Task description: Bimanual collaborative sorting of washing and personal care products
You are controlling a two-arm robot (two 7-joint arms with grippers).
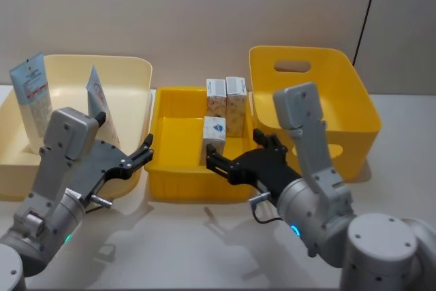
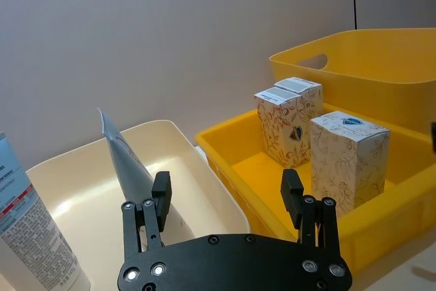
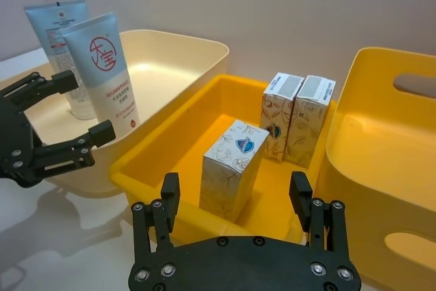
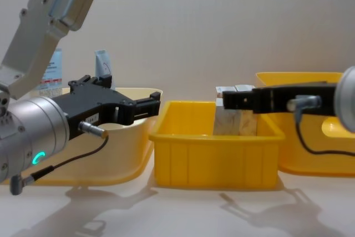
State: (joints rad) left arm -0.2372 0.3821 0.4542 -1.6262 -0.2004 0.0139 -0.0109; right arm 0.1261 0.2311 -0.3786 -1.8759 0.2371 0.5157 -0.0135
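Right gripper (image 1: pixel 233 148): jaws wide open, holding nothing, raised over the front of the yellow tray (image 1: pixel 177 183). The near carton (image 1: pixel 214 135) stands just ahead of the gap, not touched. Left gripper (image 1: pixel 144 149): jaws wide open, empty, above the near right corner of the cream bin (image 1: pixel 129 66), tips toward the tray. Cartons: three, upright in the tray. The near carton stands alone; a second carton (image 1: pixel 216 98) and third carton (image 1: pixel 237 100) stand side by side, touching, at the back wall. Tubes: two, pale blue, on end in the cream bin, left tube (image 1: pixel 30 93) at its far left, right tube (image 1: pixel 101 103) near its middle. Yellow tub (image 1: pixel 340 107), with handle slot, sits right of the tray. All three containers rest on the white counter (image 1: pixel 191 236).
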